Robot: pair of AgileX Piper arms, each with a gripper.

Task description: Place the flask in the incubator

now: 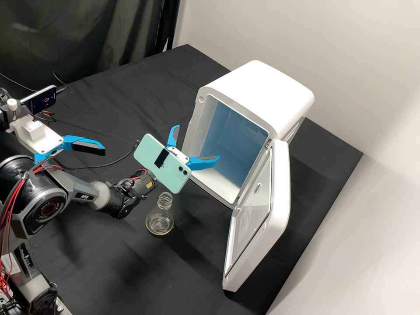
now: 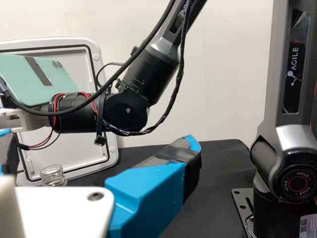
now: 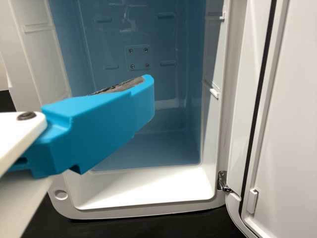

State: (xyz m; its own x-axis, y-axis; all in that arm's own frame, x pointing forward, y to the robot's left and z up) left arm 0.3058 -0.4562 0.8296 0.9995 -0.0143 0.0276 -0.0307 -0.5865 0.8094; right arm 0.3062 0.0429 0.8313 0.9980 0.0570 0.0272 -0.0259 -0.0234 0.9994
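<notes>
Two blue fingers of the right gripper (image 1: 197, 142) spread empty at the mouth of the white, blue-lined box incubator (image 1: 262, 94); just outside it stands the small clear glass conical flask (image 1: 159, 217), probably light, slick and breakable, best pinched at its ribbed neck.

A matte black worktop (image 1: 131, 100) runs back to a dark curtain (image 1: 65, 35) at its far left, a plain white wall (image 1: 328, 43) stands along its right side, and a thin black cable (image 1: 105, 165) hangs in the air from the phone on the right gripper back to the arm
</notes>
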